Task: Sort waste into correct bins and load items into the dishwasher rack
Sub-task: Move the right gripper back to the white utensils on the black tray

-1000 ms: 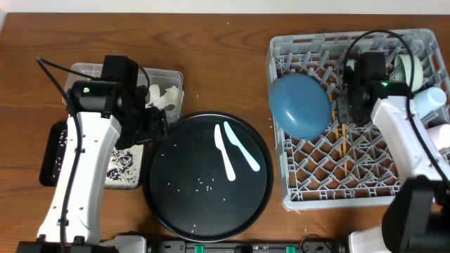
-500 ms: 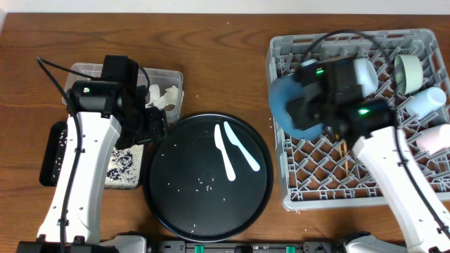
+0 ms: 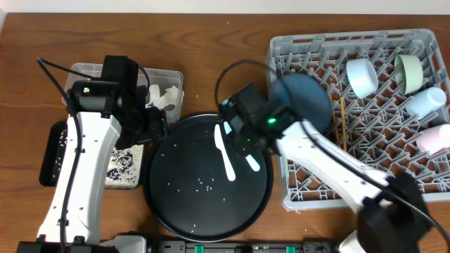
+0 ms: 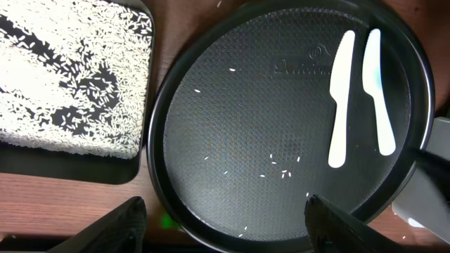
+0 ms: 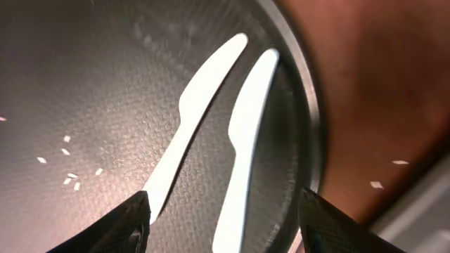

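2 knives [image 3: 225, 156] on round tray [image 3: 190, 172]; rack [image 3: 380, 119] right, tub [image 3: 84, 70] left.

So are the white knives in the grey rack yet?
No, both white knives lie side by side on the round black tray.

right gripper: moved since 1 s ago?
Yes. In the overhead view the right gripper has swung left, off the dishwasher rack and over the right side of the round black tray.
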